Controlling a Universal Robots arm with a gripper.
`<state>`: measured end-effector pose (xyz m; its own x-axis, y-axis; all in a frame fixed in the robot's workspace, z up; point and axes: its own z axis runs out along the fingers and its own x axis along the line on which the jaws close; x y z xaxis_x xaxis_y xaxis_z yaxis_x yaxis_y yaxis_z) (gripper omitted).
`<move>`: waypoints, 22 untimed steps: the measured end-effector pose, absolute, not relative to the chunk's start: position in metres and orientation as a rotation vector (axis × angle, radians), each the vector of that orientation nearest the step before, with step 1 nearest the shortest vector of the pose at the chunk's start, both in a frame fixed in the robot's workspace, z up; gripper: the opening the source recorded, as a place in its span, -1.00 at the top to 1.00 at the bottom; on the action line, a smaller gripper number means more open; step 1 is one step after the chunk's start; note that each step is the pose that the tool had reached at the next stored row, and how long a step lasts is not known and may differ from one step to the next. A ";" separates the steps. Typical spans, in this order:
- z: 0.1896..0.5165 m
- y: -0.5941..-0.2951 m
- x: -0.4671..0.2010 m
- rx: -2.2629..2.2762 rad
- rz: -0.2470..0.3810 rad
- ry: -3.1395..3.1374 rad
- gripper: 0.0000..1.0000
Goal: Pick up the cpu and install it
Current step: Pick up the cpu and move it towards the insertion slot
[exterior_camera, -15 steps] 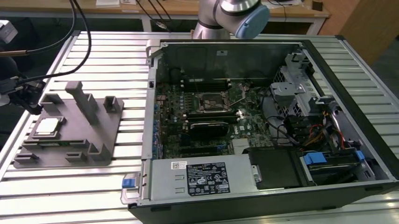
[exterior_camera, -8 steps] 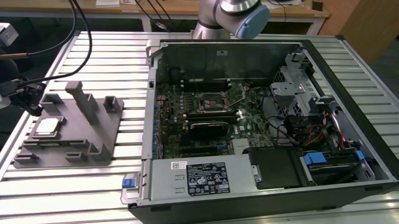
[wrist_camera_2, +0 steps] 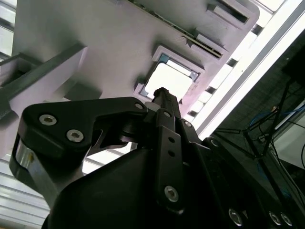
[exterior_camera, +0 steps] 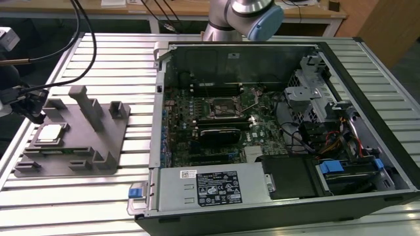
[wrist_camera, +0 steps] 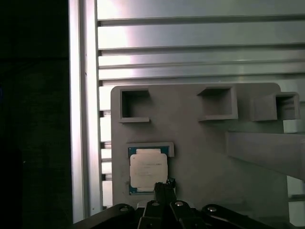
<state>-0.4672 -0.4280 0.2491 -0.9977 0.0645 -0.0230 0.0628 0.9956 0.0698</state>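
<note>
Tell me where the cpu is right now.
The cpu lies in a recess of the grey fixture tray at the exterior view's left, outside the open computer case.

Exterior view: high up and far off, looks down on the whole table [exterior_camera: 66,206]; case [exterior_camera: 262,123] in the middle, tray [exterior_camera: 111,132] at the exterior view's left.
First wrist view: close, looks straight down past the gripper [wrist_camera: 164,185].
Second wrist view: very close, slanted along the gripper.
Shared: all three see the tray and cpu [exterior_camera: 51,133].
</note>
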 end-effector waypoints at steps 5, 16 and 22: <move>0.245 -0.428 -0.469 0.099 0.108 3.113 0.79; 0.231 -0.428 -0.473 0.099 0.108 3.113 0.79; 0.220 -0.428 -0.473 0.099 0.107 3.113 0.79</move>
<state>-0.4732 -0.4281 0.2201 -0.9976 0.0645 -0.0230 0.0628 0.9956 0.0696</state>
